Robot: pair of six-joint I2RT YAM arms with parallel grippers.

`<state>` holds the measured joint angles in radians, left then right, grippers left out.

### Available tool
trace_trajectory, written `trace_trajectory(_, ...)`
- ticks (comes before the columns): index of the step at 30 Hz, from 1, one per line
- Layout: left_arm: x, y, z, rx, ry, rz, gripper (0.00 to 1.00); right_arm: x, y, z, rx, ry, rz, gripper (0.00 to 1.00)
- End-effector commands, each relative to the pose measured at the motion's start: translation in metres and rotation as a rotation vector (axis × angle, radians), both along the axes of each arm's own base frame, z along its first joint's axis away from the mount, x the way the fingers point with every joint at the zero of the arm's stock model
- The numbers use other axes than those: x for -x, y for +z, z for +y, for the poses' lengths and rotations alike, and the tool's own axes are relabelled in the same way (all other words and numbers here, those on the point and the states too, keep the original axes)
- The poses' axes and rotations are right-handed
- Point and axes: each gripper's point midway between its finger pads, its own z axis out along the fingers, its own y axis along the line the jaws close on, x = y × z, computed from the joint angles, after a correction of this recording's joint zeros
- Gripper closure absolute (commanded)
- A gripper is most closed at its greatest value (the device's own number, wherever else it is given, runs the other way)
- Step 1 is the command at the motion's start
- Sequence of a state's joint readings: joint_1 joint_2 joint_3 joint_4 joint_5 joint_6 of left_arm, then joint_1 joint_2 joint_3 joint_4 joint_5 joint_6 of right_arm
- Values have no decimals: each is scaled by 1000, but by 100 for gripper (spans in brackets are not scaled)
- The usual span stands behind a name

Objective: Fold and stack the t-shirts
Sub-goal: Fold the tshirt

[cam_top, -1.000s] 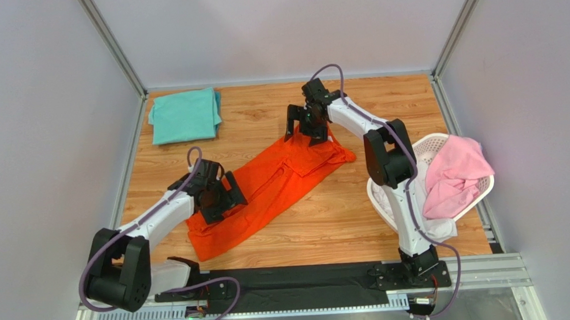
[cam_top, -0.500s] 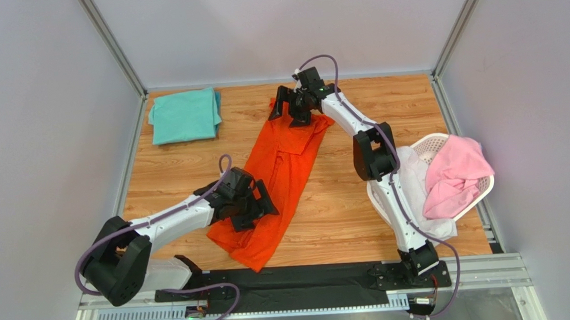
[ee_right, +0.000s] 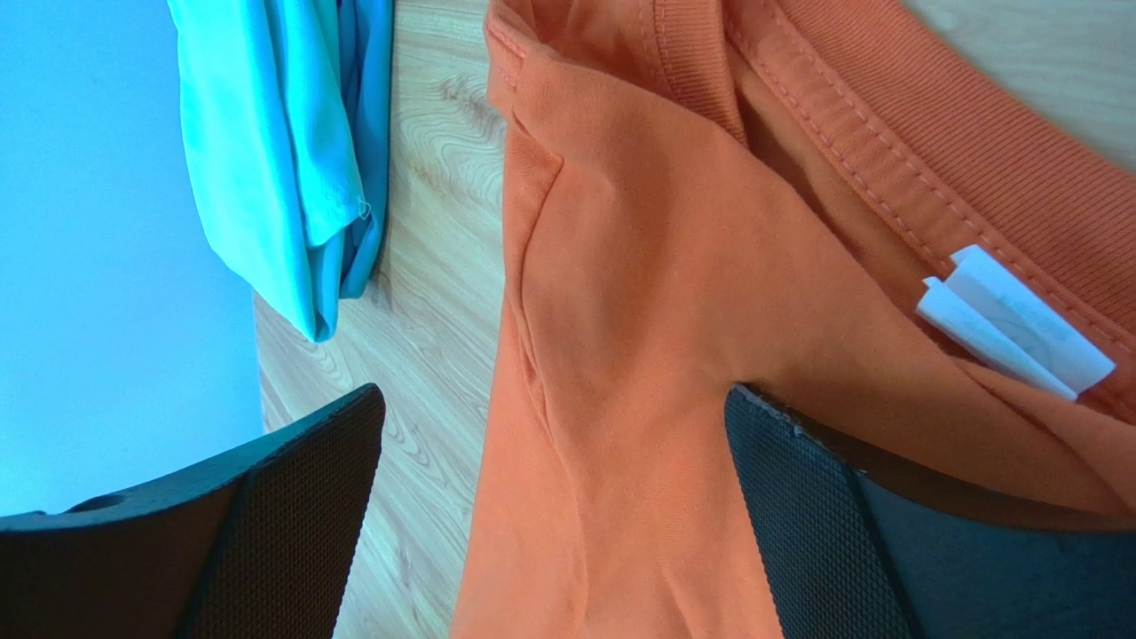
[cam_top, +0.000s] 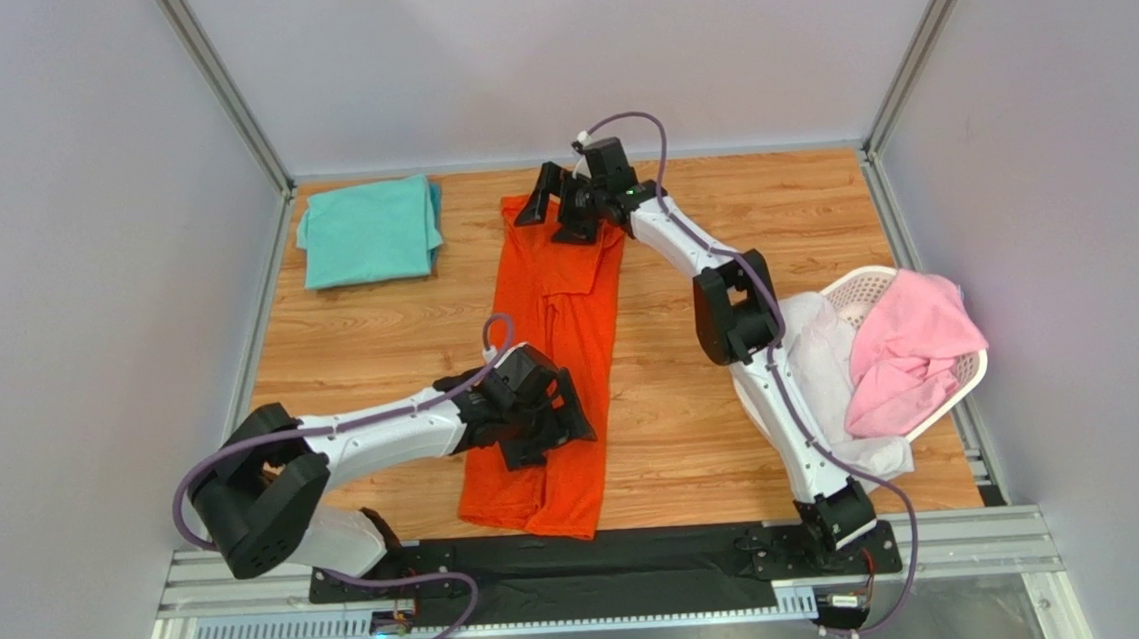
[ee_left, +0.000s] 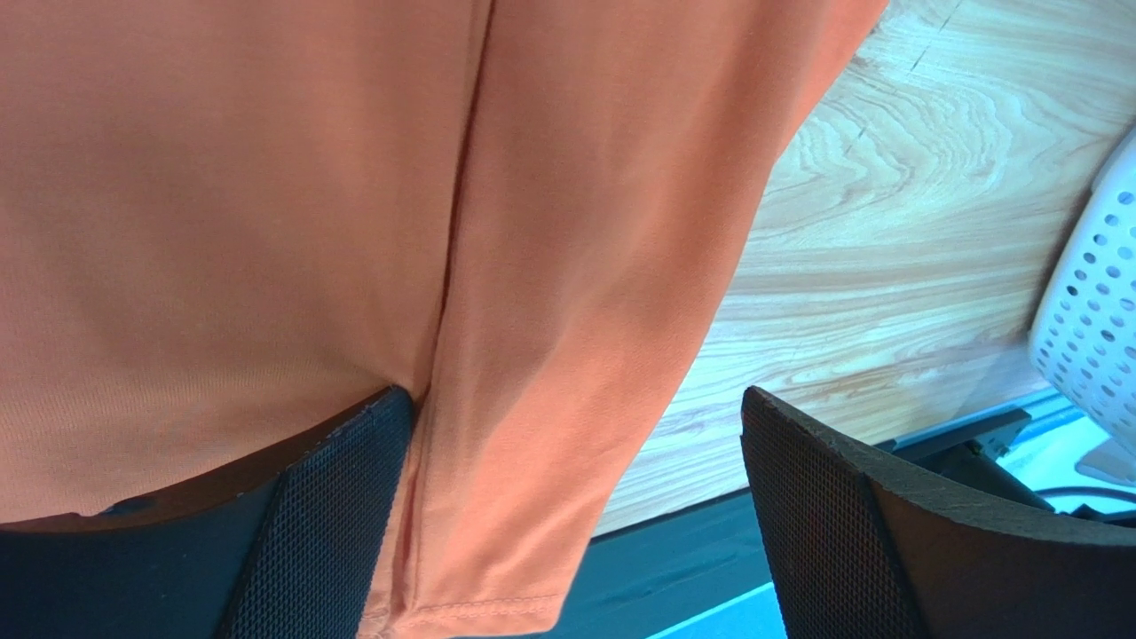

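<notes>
The orange-red t-shirt [cam_top: 560,313] lies flat on the tabletop [cam_top: 735,233] as a long narrow band, and from the lengthwise seam line I judge it is already doubled along its length. Its long axis runs from my near edge almost straight toward the far wall, leaning slightly right as it goes.

My left fingers [ee_left: 854,533] are at the hem end, close to my bases. They are spread wide. One is against the cloth beside the seam line and the other is over bare wood past the band's edge, so they pinch nothing.

My right fingers [ee_right: 280,519] are at the far end. They are also spread wide and grip nothing, with cloth lying between them. The collar [ee_right: 934,160] and its white label [ee_right: 1014,320] are just ahead.

The next fold, as I judge it, has to go across that long axis, one end carried onto the other. The hem belongs to my left arm and the collar to my right, so each would first have to close on its own end.

The folded teal-green t-shirt [cam_top: 366,232] sits in the far left corner, near the collar end. My right arm is the nearer one for stacking.

The pink t-shirt [cam_top: 909,341] hangs out of the basket [cam_top: 867,281], well to the right.
</notes>
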<state>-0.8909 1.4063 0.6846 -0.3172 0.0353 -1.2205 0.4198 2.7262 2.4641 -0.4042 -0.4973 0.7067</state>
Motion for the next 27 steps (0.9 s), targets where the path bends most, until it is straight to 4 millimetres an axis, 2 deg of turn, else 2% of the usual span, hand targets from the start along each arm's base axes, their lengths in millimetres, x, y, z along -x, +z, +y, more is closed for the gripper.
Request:
trace_trajectory(1,0,-4,-4,-45,-2,2,0,-16,40,3,-24,-28,-115,0)
trace_trajectory(2,-1,-1,-7,-40,-8,-4,0,-16,56,2,-26,-32,-138,0)
trace_trajectory(4,-3,5,-13,-27,-16,-13,0,-13,66,-4,11,-39,-150,0)
trace_trajectory(5,-2,6,-13,-30,-20,-12,0,-14,83,-9,31,-63,-175,0)
trace_trajectory(8,-8,17,-12,-56,-4,-77,0,-6,94,-22,115,-77,-190,0)
trace_trajectory(9,-5,22,-16,-58,-26,-99,0,1,108,-27,132,-78,-196,0)
trace_trajectory(10,-5,28,-15,-63,-27,-120,0,3,114,-32,162,-83,-211,0)
trace_trajectory(11,0,27,-9,-96,-37,-107,0,11,110,-40,198,-88,-176,0)
trace_trajectory(12,1,30,-6,-111,-39,-108,0,18,129,-44,207,-94,-192,0)
trace_trajectory(13,-1,34,2,-133,-29,-128,0,20,133,-52,236,-115,-193,0)
trace_trajectory(14,5,30,19,-198,-25,-110,0,28,127,-59,270,-113,-168,0)
trace_trajectory(15,1,39,33,-226,6,-155,0,43,143,-65,283,-115,-160,0)
trace_trajectory(16,8,38,54,-297,12,-141,0,51,139,-71,313,-111,-147,0)
trace_trajectory(17,9,43,65,-321,21,-159,0,61,140,-74,330,-105,-141,0)
trace_trajectory(18,9,56,73,-309,31,-196,0,80,113,-76,379,-81,-84,0)
trace_trajectory(19,8,61,85,-333,39,-229,0,92,126,-77,388,-79,-105,0)
trace_trajectory(20,12,61,99,-366,37,-235,0,99,122,-78,412,-75,-110,0)
trace_trajectory(21,10,72,110,-359,64,-287,0,117,99,-74,442,-42,-63,0)
trace_trajectory(22,11,73,119,-368,81,-297,0,127,101,-70,433,-27,-59,0)
trace_trajectory(23,15,67,132,-403,80,-299,0,136,93,-65,420,2,-39,0)
trace_trajectory(24,17,68,139,-385,98,-307,0,150,78,-59,430,29,-6,0)
trace_trajectory(26,22,54,151,-391,94,-274,0,160,61,-52,452,44,16,0)
trace_trajectory(27,26,53,152,-353,95,-260,0,170,54,-42,463,79,18,0)
